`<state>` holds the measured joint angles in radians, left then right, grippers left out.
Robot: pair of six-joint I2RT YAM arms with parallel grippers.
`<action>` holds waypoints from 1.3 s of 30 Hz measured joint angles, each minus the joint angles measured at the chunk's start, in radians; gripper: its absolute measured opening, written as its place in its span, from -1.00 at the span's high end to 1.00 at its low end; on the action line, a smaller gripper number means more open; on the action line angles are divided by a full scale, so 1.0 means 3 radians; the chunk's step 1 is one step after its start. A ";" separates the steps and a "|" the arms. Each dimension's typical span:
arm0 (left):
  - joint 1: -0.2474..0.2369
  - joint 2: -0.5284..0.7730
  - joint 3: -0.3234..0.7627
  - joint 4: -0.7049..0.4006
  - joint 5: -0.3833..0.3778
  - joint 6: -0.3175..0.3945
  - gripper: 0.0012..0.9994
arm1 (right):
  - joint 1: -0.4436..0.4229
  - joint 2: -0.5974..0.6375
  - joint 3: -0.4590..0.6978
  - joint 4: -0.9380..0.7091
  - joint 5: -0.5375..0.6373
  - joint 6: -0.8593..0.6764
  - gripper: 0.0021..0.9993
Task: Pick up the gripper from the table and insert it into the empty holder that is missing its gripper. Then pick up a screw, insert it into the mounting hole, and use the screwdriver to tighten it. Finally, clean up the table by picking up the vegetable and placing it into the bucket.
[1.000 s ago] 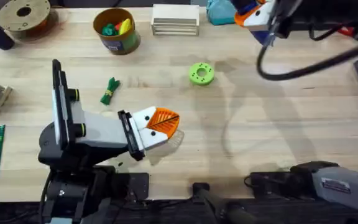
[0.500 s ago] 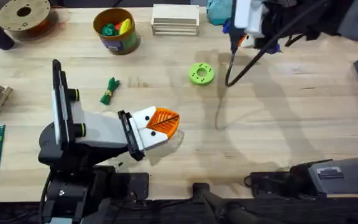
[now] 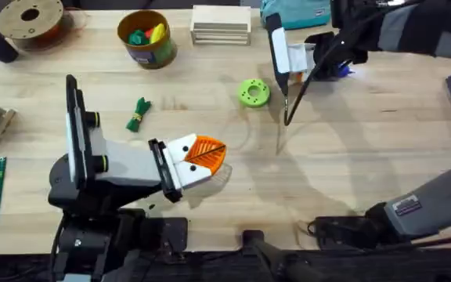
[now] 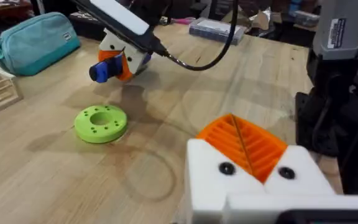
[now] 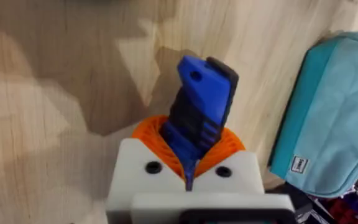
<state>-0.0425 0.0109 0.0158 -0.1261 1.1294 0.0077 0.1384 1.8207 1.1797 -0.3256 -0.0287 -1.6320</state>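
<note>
At the overhead frame's upper right, the right gripper [image 5: 190,163] clamps the screwdriver [image 5: 199,106]; tightening over; next, lay the screwdriver down on the table; left gripper [image 3: 204,154] seemingly closed.

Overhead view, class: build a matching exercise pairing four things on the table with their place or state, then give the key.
1. screwdriver
2. vegetable
3. bucket
4. green disc

A. lies flat on bare wood near the table's middle
B. stands at the far edge, toys inside
C. clamped in the right gripper
D. lies beside the left arm's upright link

Pairs: 1-C, 2-D, 3-B, 4-A
</note>
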 joint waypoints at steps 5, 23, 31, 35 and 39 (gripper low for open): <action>0.0000 0.0000 0.0000 -0.0001 0.0000 -0.0001 0.99 | -0.0053 0.0000 0.0012 0.0011 0.0128 -0.0069 0.30; 0.0000 0.0000 0.0000 0.0000 0.0000 -0.0001 0.99 | 0.0021 -0.0493 0.0048 -0.0038 0.0279 0.0909 -0.96; 0.0000 0.0000 0.0000 0.0000 0.0000 0.0014 0.55 | 0.0146 -0.1545 0.0055 -0.0316 0.0281 0.3212 -0.97; 0.0000 0.0000 0.0000 -0.0001 0.0000 0.0004 -0.95 | 0.0146 -0.1875 0.0055 -0.0711 0.0279 0.3893 -0.98; 0.0000 0.0000 0.0000 -0.0001 0.0000 0.0007 -0.97 | 0.0146 -0.2030 0.0055 -0.1039 0.0279 0.4118 -0.98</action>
<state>-0.0425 0.0109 0.0158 -0.1265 1.1294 0.0099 0.1822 1.2116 1.1961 -0.6372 0.0551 -0.3967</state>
